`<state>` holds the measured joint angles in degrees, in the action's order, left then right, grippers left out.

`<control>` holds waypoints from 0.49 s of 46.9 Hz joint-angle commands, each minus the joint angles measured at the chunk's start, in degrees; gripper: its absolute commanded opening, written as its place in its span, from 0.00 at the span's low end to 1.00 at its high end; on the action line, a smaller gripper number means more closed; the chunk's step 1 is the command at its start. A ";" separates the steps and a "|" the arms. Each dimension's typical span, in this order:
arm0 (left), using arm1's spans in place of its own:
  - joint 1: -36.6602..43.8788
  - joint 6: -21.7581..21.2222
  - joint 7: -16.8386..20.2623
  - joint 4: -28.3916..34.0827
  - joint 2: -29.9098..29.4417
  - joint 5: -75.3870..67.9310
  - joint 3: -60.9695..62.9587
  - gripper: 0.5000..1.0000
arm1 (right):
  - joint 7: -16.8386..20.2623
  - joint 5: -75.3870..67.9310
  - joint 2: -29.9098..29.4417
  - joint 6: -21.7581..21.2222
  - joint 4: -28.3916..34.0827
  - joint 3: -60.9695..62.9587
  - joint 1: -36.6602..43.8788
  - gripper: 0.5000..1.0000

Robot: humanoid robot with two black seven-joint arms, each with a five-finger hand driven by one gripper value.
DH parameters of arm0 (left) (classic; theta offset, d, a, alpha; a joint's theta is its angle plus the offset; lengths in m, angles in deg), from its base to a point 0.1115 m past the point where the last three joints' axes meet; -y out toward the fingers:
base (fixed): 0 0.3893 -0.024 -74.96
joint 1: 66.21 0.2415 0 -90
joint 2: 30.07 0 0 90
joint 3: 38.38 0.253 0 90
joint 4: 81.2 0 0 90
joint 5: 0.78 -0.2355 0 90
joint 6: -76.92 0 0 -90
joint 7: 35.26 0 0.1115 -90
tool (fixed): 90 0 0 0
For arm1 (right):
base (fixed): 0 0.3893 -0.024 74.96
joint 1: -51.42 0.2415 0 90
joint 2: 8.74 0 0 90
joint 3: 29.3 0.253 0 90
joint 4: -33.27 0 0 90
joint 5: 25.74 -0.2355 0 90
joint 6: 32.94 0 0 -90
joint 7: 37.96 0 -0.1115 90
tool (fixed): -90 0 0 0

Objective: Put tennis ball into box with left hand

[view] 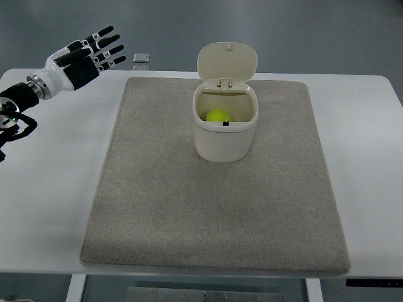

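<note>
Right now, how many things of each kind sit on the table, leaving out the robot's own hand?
Grey mat: 1
White box, lid open: 1
Tennis ball, inside the box: 1
Total: 3
The left hand hovers empty, fingers spread, over the table's far left corner.

1. White surface fills most of view; rounded far corners, edge to edge left-right.
2. Grey felt-like mat lies on the surface, roughly centred, rectangular w/ rounded corners, near edge close to the surface's front edge.
3. Floor beyond the surface's far edge: dull blue-grey, smooth, faint seams.
4. Small grey square plate on floor just past the surface's far-left edge.
5. Metal frame piece shows below the surface's front edge.
6. Light even, soft; no hard shadows on the surface.
</note>
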<state>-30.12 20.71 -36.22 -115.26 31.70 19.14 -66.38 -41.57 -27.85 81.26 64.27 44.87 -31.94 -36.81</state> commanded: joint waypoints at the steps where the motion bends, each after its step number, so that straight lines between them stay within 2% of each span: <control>1: 0.03 0.14 -0.18 0.05 0.27 3.36 -0.04 0.98 | 0.00 0.00 0.00 0.00 0.00 0.00 0.00 0.80; 23: 0.91 0.31 -1.24 0.05 -0.26 3.19 -0.04 0.98 | 0.00 0.00 0.00 0.00 0.00 0.00 0.00 0.80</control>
<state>-29.32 20.85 -37.41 -115.25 31.44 22.61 -66.41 -41.57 -27.85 81.26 64.27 44.87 -31.94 -36.81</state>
